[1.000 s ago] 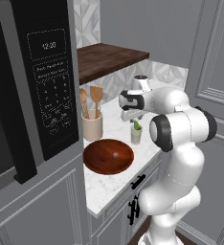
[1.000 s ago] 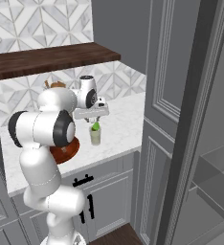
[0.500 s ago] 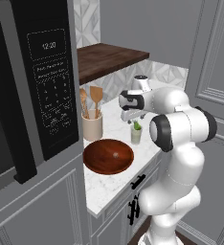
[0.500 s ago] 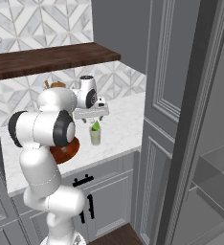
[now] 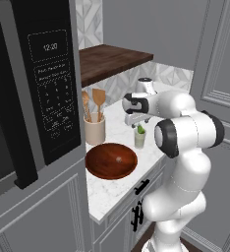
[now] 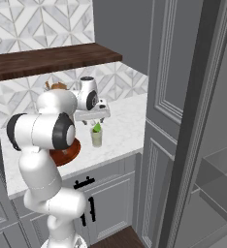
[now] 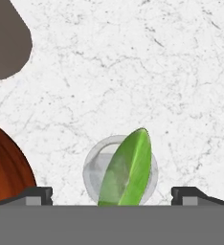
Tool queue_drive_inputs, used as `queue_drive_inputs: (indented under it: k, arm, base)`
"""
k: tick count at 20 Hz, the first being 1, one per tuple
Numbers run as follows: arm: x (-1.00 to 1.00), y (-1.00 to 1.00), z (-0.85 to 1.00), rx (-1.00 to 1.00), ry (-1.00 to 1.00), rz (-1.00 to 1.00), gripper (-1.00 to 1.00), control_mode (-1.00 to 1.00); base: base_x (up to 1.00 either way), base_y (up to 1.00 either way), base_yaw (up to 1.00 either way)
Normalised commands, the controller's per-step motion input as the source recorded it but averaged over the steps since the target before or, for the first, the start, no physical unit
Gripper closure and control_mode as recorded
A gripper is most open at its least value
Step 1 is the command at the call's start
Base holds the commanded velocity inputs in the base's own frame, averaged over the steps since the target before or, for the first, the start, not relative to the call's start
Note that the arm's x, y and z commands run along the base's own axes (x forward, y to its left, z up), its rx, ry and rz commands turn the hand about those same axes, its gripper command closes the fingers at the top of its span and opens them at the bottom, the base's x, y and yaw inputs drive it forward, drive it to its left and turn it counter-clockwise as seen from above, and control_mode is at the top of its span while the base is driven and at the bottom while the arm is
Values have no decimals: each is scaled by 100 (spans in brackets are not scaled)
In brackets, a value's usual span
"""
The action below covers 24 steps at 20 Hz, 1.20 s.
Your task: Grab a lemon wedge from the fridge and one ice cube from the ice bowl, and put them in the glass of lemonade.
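The glass of lemonade [image 5: 139,139] [image 6: 96,139] stands on the white marble counter, right of the ice bowl [image 5: 111,161] [image 6: 69,152]. The green lemon wedge [image 5: 141,130] [image 6: 97,128] [image 7: 126,170] stands on edge in the glass's mouth [image 7: 92,162], its tip above the rim. My gripper [image 5: 139,120] [image 6: 93,116] [image 7: 111,194] hovers just above the glass, open, its fingertips [image 7: 42,194] spread wide on either side and clear of the wedge. I cannot make out an ice cube in the bowl. The fridge [image 6: 207,121] stands open at the right.
A beige crock with wooden spatulas [image 5: 94,129] stands behind the bowl. A dark microwave [image 5: 38,88] fills the left, with a wooden shelf [image 5: 112,59] above the counter. Panelled grey cabinets [image 5: 220,64] rise to the right of the counter end.
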Motion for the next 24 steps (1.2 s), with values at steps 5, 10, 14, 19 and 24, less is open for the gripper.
queue_drive_inputs:
  k: [5, 10, 14, 19, 24]
  arm:
    - [0, 0, 0, 0, 0, 0, -100, -100]
    - [0, 0, 0, 0, 0, 0, -100, -100]
    - [-1, 0, 1, 0, 0, 0, -100, -100]
    - [-7, 0, 7, 1, -5, 0, -100, -100]
    - [-12, -3, 17, 7, -11, 0, -100, -100]
  base:
    - [0, 0, 0]
    - [0, 0, 0]
    - [0, 0, 0]
    - [0, 0, 0]
    - [0, 0, 0]
